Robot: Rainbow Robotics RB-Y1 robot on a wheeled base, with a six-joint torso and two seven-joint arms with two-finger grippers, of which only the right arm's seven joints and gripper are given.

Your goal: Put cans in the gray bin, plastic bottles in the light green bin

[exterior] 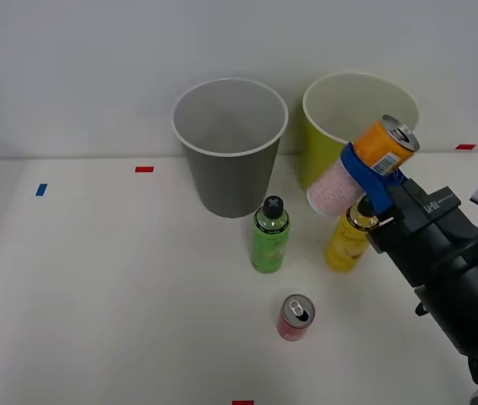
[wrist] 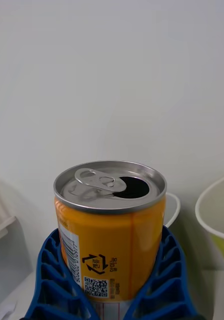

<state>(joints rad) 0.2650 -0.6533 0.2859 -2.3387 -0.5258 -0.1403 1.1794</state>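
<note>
On the white table (exterior: pixel 95 295), left to right:

Gray bin (exterior: pixel 229 156): upright at the far side, left of the light green bin, its pale inside visible.

Green bottle (exterior: pixel 269 236): stands upright just near of the gray bin, black cap on.

Red can (exterior: pixel 295 317): stands upright nearest of all, near and slightly right of the green bottle, its silver top open at the tab.

Light green bin (exterior: pixel 328 135): upright at the far side, just right of the gray bin, partly hidden by the raised can.

Yellow bottle (exterior: pixel 346 240): upright to the right of the green bottle, just near of the light green bin; its cap is partly covered by the gripper.

Orange can (exterior: pixel 382 148): lifted off the table and tilted, in front of the light green bin's right part. The wrist view shows its silver top (wrist: pixel 110 186) opened at the tab.

Right gripper (exterior: pixel 372 175): its blue ribbed fingers (wrist: pixel 57 280) clamp the orange can on both sides, around the middle of its body.
</note>
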